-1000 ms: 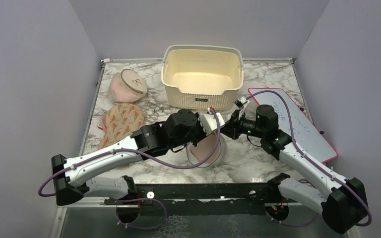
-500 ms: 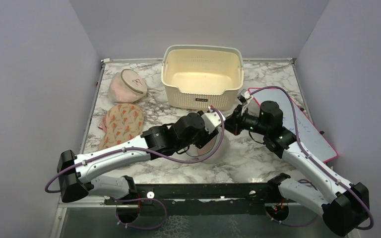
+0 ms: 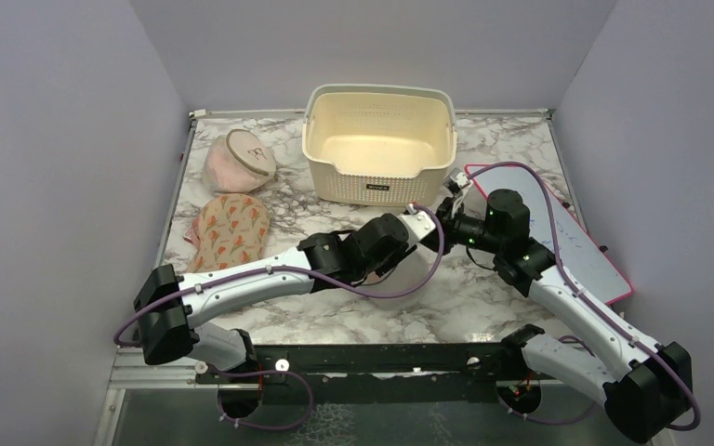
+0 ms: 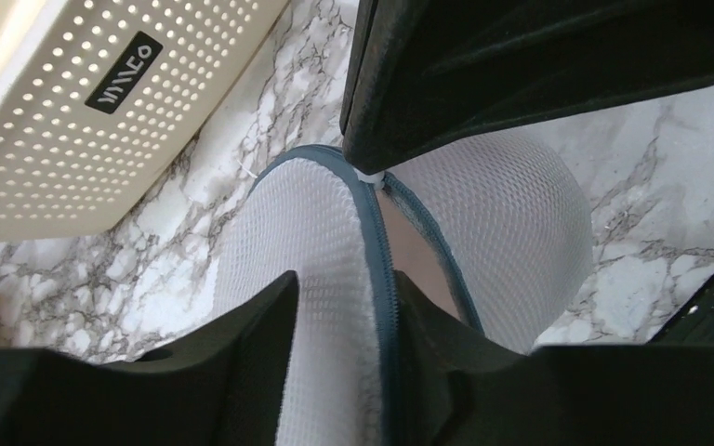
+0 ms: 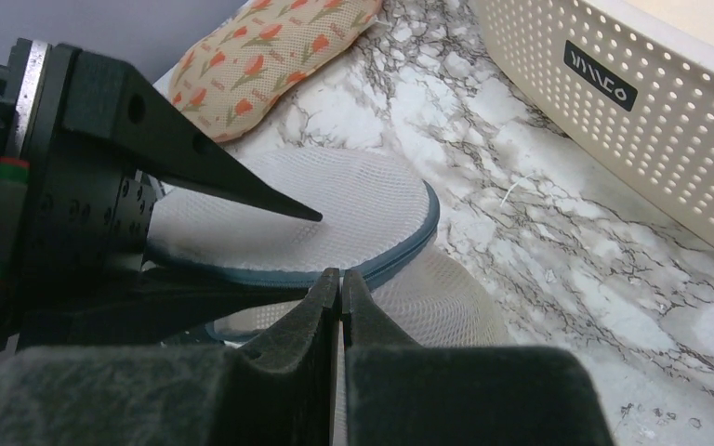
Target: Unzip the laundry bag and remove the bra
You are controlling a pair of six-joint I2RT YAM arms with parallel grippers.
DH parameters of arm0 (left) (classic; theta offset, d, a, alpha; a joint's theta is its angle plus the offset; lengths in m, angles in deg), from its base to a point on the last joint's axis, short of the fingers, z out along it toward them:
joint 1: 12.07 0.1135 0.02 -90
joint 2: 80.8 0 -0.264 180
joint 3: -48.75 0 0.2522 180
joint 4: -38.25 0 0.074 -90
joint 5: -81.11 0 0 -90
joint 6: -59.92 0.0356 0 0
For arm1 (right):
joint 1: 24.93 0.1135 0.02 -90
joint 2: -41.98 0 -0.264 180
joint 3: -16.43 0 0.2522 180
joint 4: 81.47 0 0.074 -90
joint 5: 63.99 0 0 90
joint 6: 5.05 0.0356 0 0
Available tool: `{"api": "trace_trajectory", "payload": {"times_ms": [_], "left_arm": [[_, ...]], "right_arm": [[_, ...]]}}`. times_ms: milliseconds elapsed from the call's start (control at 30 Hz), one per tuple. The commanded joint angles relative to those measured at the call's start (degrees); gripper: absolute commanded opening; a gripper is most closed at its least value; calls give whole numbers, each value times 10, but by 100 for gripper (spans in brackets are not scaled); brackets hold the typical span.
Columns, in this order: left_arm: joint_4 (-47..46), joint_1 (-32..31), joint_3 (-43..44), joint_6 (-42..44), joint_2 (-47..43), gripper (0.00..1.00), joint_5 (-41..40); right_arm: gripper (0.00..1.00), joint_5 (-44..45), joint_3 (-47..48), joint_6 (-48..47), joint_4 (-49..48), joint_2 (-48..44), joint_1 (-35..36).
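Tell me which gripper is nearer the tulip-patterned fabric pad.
Left. The left gripper is closing on the round white mesh laundry bag's lid on the side towards the tulip-patterned fabric pad; the right gripper, shut on the grey zip, sits beyond it.

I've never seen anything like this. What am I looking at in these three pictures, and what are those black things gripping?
Two robot arms are bolted to a marble table. One picture looks down from above; the other two come from a camera on each wrist, showing that arm's black claw up close. On the table lie a cream basket, a pinkish round bag, a tulip-print cloth, a whiteboard and, under the claws, a white mesh bag. The left claw is closing on its lid edge. The right claw is pinched shut on the zip, which is partly open; something pinkish shows inside.
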Motion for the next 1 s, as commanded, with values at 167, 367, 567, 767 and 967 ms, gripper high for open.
{"api": "trace_trajectory", "payload": {"times_ms": [167,367,567,767,967], "left_arm": [[-7,-13,22,36,-18,8,-32],[-14,-20,0,60,-87,0,-7],[-43,-20,-22,88,-154,0,54],[-62,-20,-25,106,-177,0,111],[-89,-20,-27,124,-198,0,125]], "right_arm": [[1,14,-12,17,-20,-5,-1],[1,10,-12,39,-39,-2,-1],[1,-4,-2,42,-41,16,-2],[1,-33,6,38,-45,27,-1],[1,-68,22,28,-42,59,-1]]}}
